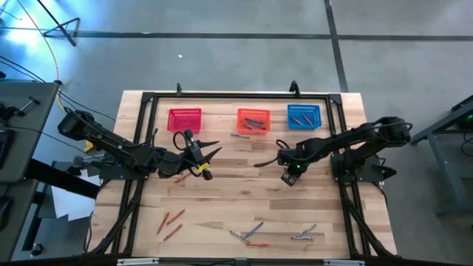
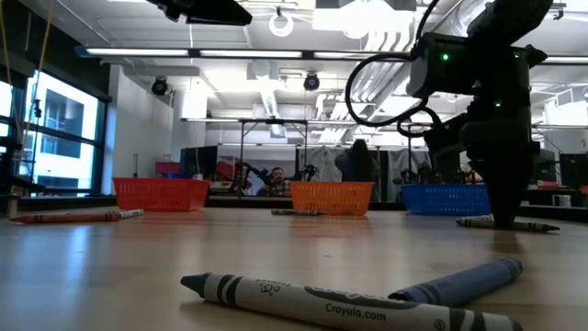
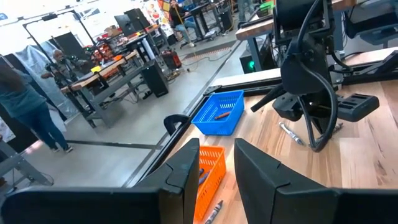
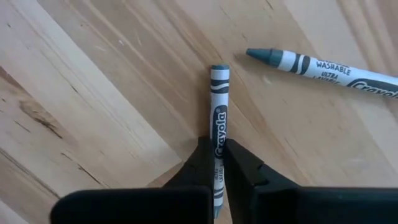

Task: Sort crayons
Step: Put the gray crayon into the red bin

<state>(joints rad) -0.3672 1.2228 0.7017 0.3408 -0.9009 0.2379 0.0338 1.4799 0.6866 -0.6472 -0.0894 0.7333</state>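
Note:
My right gripper (image 4: 216,163) points down at the table's middle right (image 1: 284,159) and is shut just above a grey crayon (image 4: 218,106). A second grey crayon (image 4: 323,68) lies on the wood close beside it. My left gripper (image 3: 214,171) hangs level above the table's middle left (image 1: 214,150), open, with nothing between its fingers. Loose crayons lie near the front edge: red-orange ones (image 1: 171,222) at the left and grey and bluish ones (image 1: 251,233) in the middle. My right gripper is shut just above the grey crayon's paper-wrapped barrel (image 4: 217,140), back of the crayon's middle. The fingers come from above, pointing down, and lie across the crayon. The crayon lies level on the wood, one end (image 4: 219,68) sticking out ahead of the fingers.
A red basket (image 1: 185,120), an orange basket (image 1: 253,120) and a blue basket (image 1: 304,116) stand in a row at the far edge, the orange and blue ones holding crayons. One crayon (image 1: 240,135) lies just before the orange basket. People show in the room beyond the table.

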